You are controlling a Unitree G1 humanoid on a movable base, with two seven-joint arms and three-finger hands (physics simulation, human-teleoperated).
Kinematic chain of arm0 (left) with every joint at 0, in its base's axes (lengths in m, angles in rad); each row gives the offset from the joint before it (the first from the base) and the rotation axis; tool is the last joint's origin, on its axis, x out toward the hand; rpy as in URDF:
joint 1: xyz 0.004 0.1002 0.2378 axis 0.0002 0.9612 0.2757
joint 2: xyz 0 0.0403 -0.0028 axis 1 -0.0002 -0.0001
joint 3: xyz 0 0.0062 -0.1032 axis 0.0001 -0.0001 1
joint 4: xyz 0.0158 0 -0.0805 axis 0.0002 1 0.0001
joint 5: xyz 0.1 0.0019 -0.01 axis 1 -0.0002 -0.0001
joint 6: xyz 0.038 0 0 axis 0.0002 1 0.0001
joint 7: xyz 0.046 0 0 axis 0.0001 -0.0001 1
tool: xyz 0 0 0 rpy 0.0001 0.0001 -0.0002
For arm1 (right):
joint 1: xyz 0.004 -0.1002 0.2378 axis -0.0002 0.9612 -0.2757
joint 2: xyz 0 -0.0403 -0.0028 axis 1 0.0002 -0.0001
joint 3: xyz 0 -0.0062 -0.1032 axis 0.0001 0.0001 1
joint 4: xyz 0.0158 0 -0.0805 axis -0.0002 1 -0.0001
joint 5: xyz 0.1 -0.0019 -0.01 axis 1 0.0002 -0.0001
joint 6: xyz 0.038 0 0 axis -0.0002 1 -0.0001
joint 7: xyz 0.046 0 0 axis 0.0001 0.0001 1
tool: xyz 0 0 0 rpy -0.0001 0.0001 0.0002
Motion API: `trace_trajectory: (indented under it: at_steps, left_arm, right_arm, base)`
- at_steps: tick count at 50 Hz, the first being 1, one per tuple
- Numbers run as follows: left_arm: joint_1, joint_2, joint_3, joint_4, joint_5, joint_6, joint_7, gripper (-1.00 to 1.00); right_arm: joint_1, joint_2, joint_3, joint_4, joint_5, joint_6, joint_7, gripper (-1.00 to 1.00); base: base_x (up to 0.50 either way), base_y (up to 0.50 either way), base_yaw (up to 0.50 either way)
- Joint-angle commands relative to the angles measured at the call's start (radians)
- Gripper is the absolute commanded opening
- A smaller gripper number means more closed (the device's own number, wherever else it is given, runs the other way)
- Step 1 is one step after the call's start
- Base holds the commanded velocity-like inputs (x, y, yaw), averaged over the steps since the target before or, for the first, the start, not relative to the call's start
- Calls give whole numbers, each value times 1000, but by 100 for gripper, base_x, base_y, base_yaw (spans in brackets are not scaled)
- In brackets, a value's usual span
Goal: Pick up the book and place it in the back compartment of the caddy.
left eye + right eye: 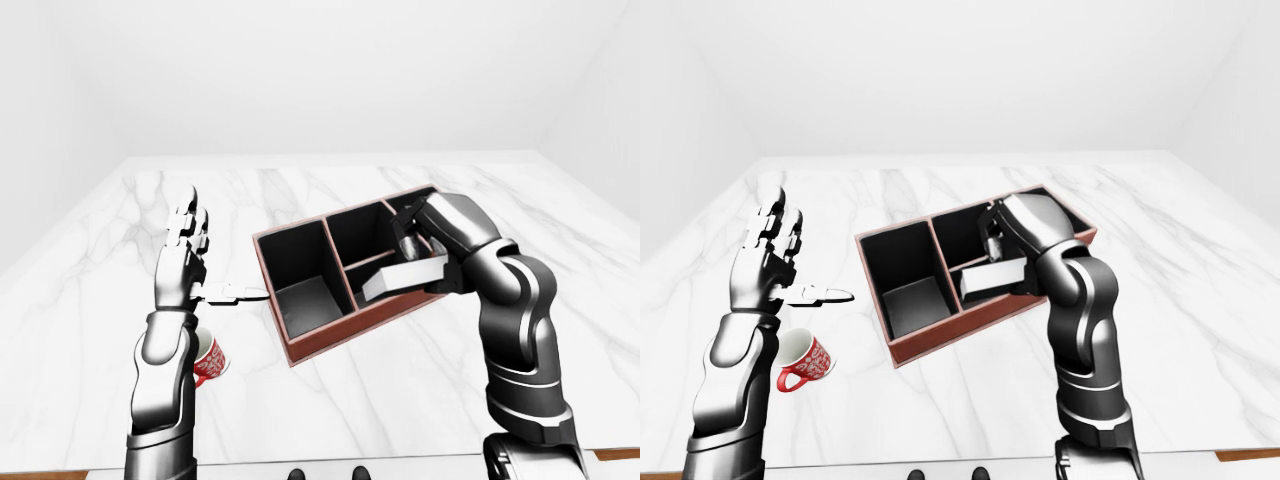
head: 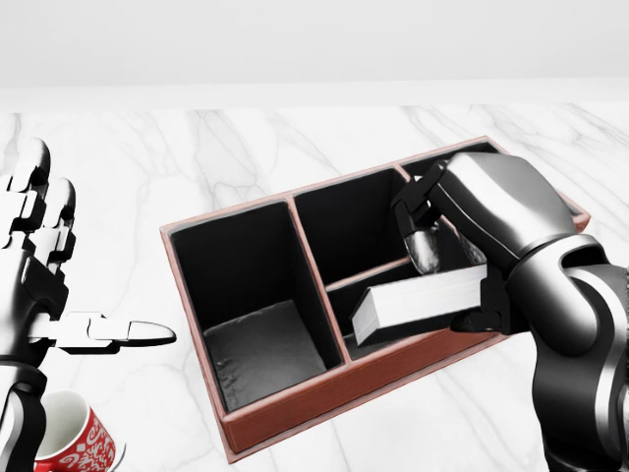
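Note:
The book (image 2: pixel 418 300), a thick block of white and light grey, is tilted in the air with my right hand (image 2: pixel 454 287) shut on its right end. Its free end hangs over the small lower-middle compartment of the caddy (image 2: pixel 295 411). The caddy is a red-brown box with black insides: one large compartment at the left, two in the middle, and one at the right mostly hidden behind my right hand. My left hand (image 2: pixel 84 270) is open at the left of the head view, fingers up and thumb pointing at the caddy, well apart from it.
A red and white mug (image 1: pixel 803 361) lies on its side below my left hand. Everything rests on a white marble table (image 1: pixel 330 400), whose near edge runs along the bottom of the eye views. A plain white wall rises beyond it.

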Motion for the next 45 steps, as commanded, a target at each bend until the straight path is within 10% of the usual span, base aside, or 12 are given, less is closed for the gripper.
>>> trace_trajectory:
  at_steps: [1, 45]
  left_arm:
    - [-1, 1, 0, 1, 0, 0, 0, 100]
    - [-2, 0, -2, 0, 2, 0, 0, 100]
  right_arm:
    - [-38, 4, 2, 48, -17, 0, 0, -100]
    - [-109, 1, 16, 203, -4, 0, -7, -100]
  base:
    - [0, 0, 0]
    - [0, 0, 0]
